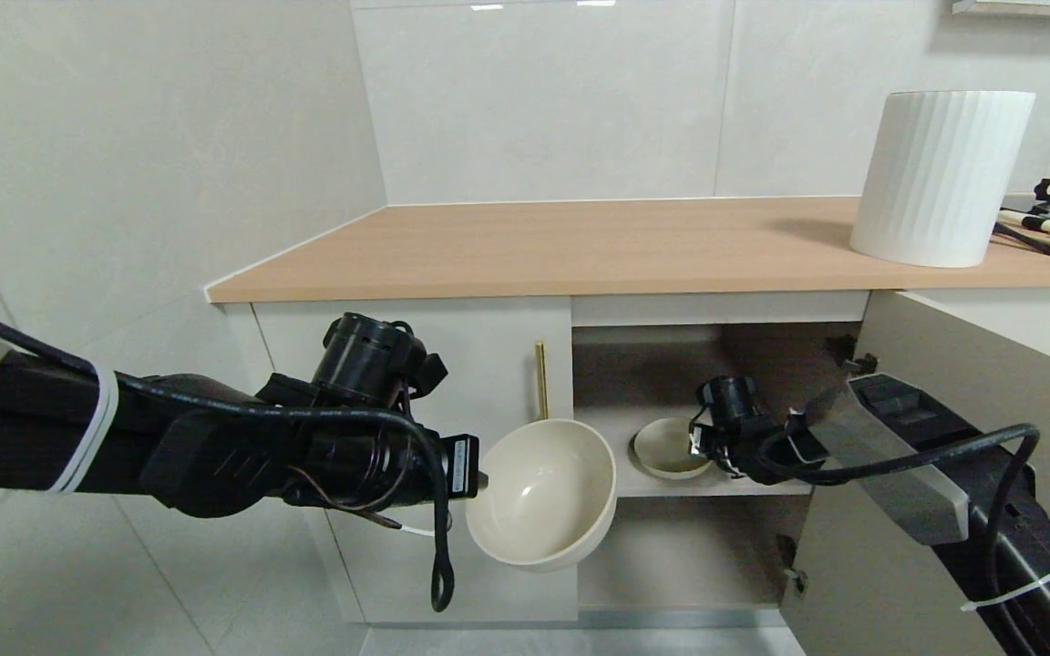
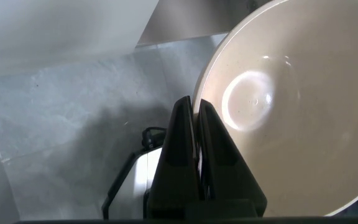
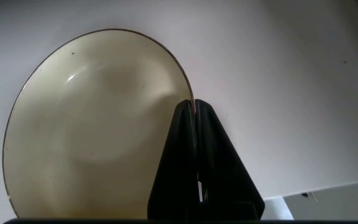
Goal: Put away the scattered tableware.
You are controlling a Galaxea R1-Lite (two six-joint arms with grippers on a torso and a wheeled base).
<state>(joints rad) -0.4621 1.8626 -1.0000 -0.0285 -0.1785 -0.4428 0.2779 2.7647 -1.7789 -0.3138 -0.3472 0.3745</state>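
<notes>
Left gripper (image 1: 481,476) on bowl (image 1: 545,497) rim

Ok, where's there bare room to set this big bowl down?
The counter is bare from the left wall to the white canister. The cupboard floor under the shelf looks bare too. The shelf is crowded: the right jaws hold a small dish there.

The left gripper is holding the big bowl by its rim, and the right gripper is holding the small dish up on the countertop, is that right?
Not quite. The head view shows the right gripper holding the small dish inside the open cabinet, at its shelf, not on the countertop. The left gripper does hold the big bowl by its rim.
</notes>
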